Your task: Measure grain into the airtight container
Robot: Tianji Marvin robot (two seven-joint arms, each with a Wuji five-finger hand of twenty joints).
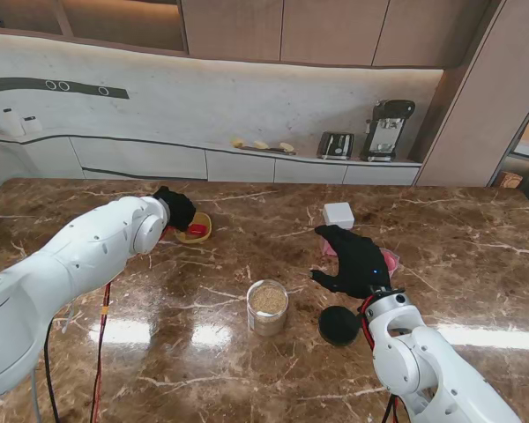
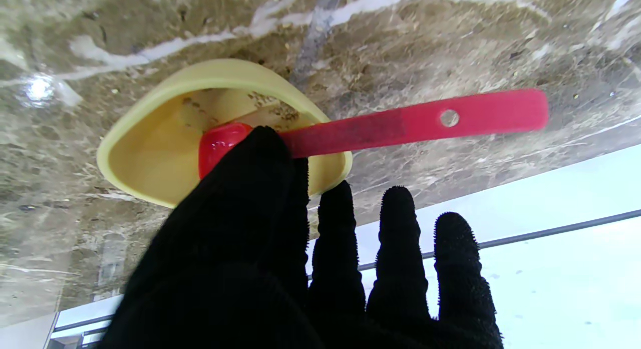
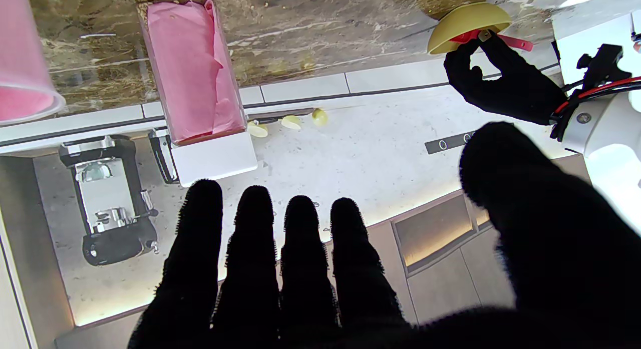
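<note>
A clear glass jar (image 1: 267, 307) holding grain stands open near the table's middle, its black lid (image 1: 339, 324) lying flat to its right. Left of the middle sits a yellow bowl (image 1: 197, 229) (image 2: 150, 153) (image 3: 465, 18) with a few grains stuck inside. A red scoop (image 2: 410, 121) (image 3: 516, 42) lies in it, handle sticking out over the rim. My left hand (image 1: 175, 207) (image 2: 260, 249) (image 3: 506, 88) pinches the scoop with thumb and forefinger where handle meets cup; the other fingers are straight. My right hand (image 1: 357, 260) (image 3: 300, 269) hovers open beyond the lid, holding nothing.
A small white box (image 1: 339, 214) stands beyond my right hand. A clear box with pink lining (image 3: 190, 68) and a pink cup (image 3: 20, 63) sit by the right hand. The back counter carries a toaster (image 1: 336, 145) and a coffee machine (image 1: 386, 129).
</note>
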